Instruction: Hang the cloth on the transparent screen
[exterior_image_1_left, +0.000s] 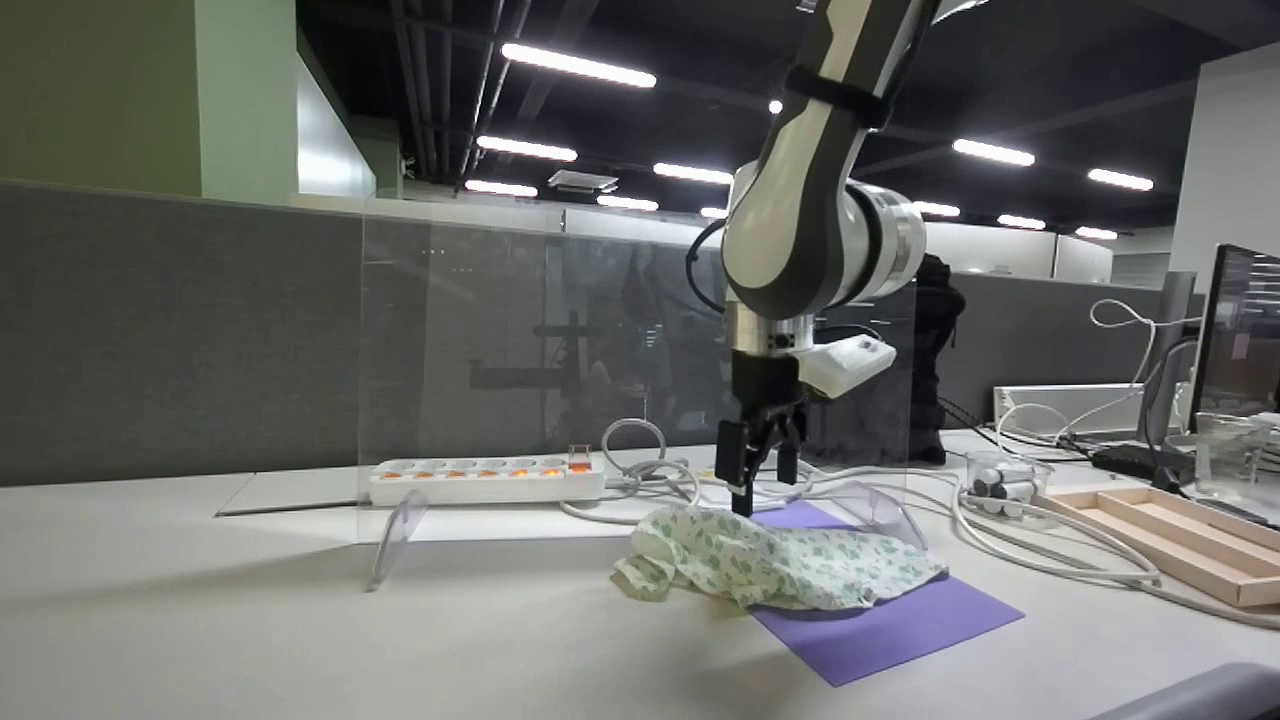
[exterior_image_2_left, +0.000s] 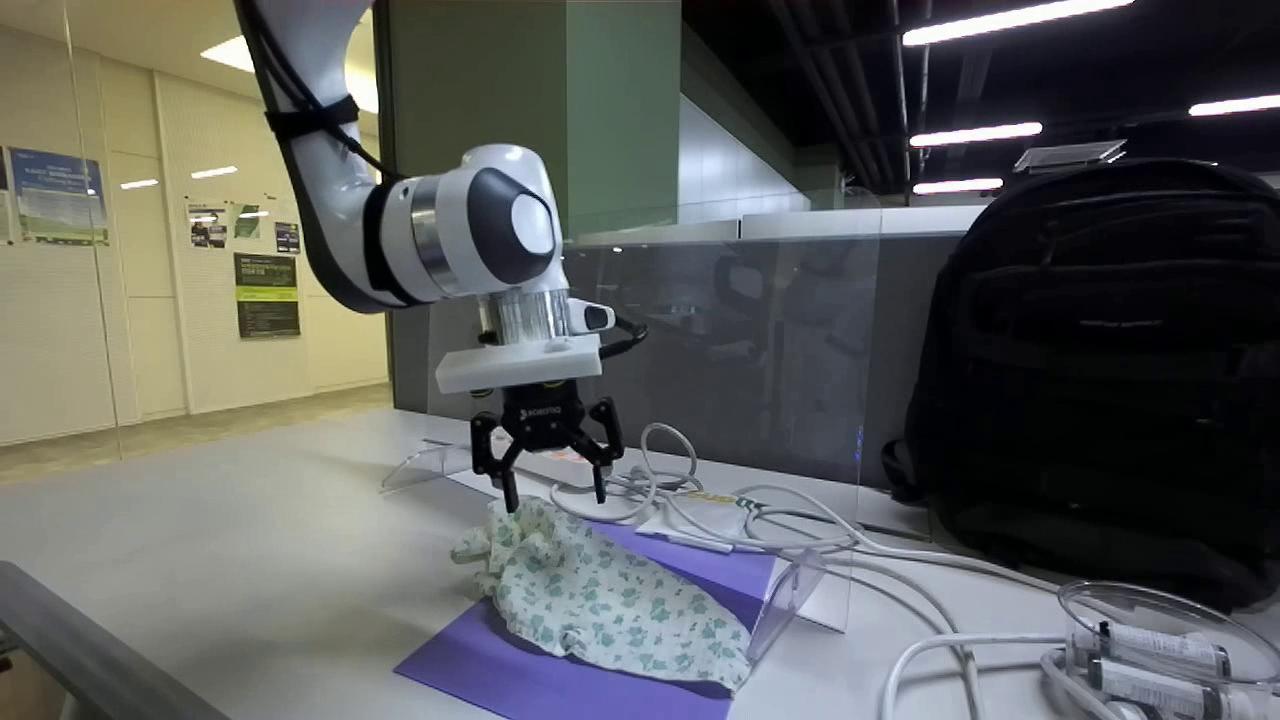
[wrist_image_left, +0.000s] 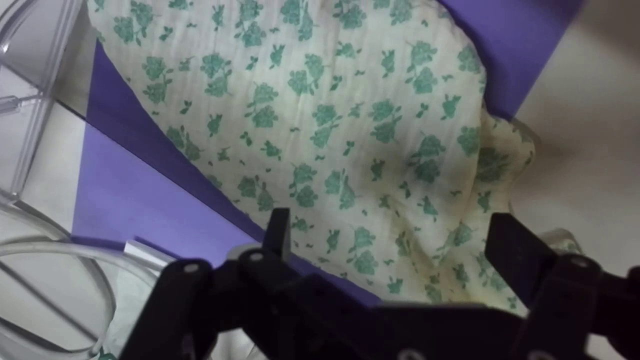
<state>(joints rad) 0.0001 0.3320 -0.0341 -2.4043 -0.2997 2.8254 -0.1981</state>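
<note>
Cloth lies crumpled just below the 2 parted fingers.

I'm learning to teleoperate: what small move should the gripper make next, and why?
Probably ease the gripper a little lower, so the cloth comes between its jaws: it stands open over the bunched end with nothing gripped, and the cloth lies partly on the purple sheet, not hung on the transparent screen.

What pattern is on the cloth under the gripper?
Green flower-like sprigs on a pale whitish cloth, clearest in the wrist view.
</note>
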